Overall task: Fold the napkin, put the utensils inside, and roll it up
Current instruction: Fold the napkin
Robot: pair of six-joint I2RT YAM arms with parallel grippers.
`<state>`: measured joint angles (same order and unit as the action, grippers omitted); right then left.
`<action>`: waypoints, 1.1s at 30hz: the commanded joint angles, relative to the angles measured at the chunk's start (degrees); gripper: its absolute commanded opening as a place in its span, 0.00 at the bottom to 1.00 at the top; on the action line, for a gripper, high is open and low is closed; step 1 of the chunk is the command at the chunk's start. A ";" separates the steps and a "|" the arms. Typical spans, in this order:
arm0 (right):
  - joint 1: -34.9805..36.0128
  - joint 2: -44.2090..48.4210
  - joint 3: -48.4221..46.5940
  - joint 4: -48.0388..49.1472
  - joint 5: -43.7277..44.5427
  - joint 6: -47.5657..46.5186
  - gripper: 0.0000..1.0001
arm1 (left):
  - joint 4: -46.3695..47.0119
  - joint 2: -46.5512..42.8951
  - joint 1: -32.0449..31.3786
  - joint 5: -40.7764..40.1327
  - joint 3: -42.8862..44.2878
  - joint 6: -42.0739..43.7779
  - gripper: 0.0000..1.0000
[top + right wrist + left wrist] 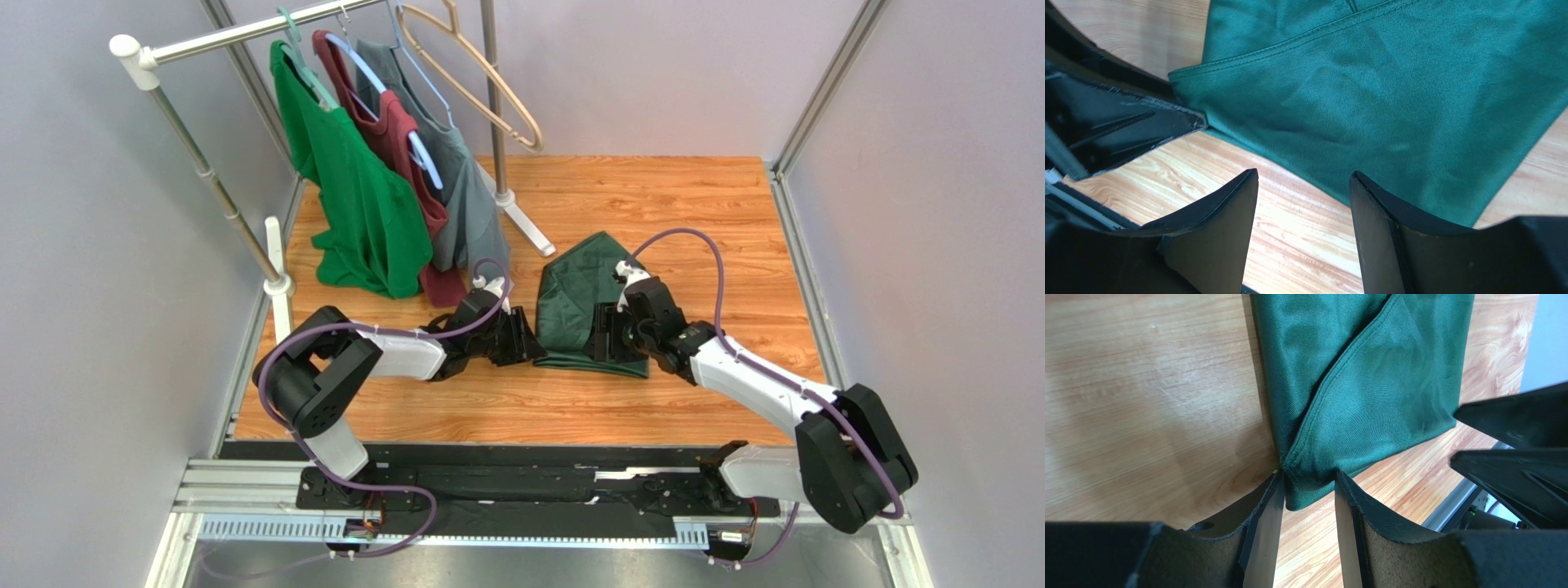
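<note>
The napkin [583, 294] is a dark green cloth lying folded on the wooden table between my two grippers. In the left wrist view its near corner [1309, 487] is bunched between my fingertips, and the left gripper [1309, 478] is shut on it, low on the table at the napkin's left edge [536, 341]. My right gripper [604, 333] sits at the napkin's near right edge. Its jaws stand open [1303, 174] over bare wood, with the napkin [1389, 92] just beyond the fingertips. The utensils are hidden or out of view.
A clothes rack stands at the back left, its foot [521, 221] near the napkin. On it hang a bright green shirt [350, 196], a maroon one [399, 135], a grey-green one [460, 184] and an empty hanger [478, 74]. Grey walls enclose the table.
</note>
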<state>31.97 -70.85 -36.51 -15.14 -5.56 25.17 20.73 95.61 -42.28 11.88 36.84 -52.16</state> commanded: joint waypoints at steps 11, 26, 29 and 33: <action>0.03 -9.48 -3.30 6.35 0.55 0.05 0.52 | 1.15 2.30 -1.40 -0.19 2.62 -0.40 0.44; 0.03 -14.31 -3.57 3.62 3.28 2.08 0.46 | 2.56 2.91 -1.58 1.39 2.89 0.13 0.47; 0.03 -14.67 -3.39 3.54 3.37 2.17 0.46 | 3.44 3.97 -1.84 1.92 3.06 -0.40 0.44; -0.06 -15.02 -3.30 3.45 3.45 2.43 0.46 | 3.97 4.32 -1.84 1.83 2.89 -0.84 0.35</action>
<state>31.94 -84.18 -39.42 -11.27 -3.77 26.96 23.27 98.96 -43.59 13.15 38.85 -52.73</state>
